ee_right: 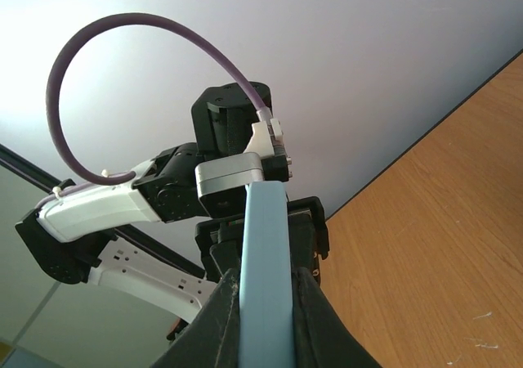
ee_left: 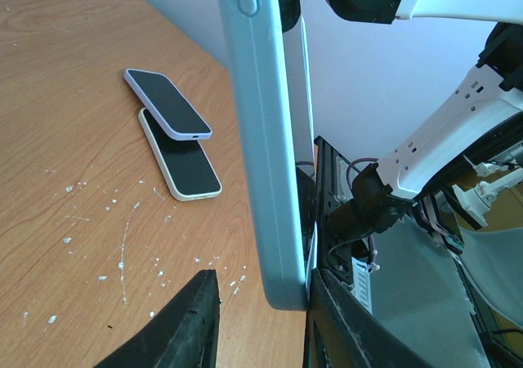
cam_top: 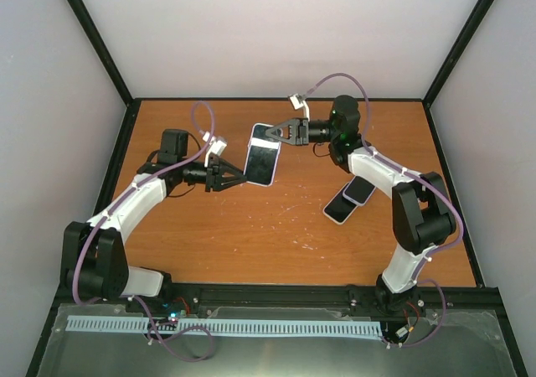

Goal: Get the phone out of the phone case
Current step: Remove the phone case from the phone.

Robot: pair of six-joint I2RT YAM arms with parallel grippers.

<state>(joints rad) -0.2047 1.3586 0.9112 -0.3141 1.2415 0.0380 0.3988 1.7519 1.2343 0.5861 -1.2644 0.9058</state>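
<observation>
I see the right gripper (cam_top: 274, 132) clamped on the far end of the cased phone (cam_top: 261, 163); the left gripper (cam_top: 241, 178) straddles the near end, jaws parted.

Overhead, wrist close-ups; shared phone case (cam_top: 262, 155)

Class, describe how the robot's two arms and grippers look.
The left arm and right arm have white shells over black joints. The left gripper and right gripper are black, each with two tapered fingers. A purple cable loops along each arm.
</observation>
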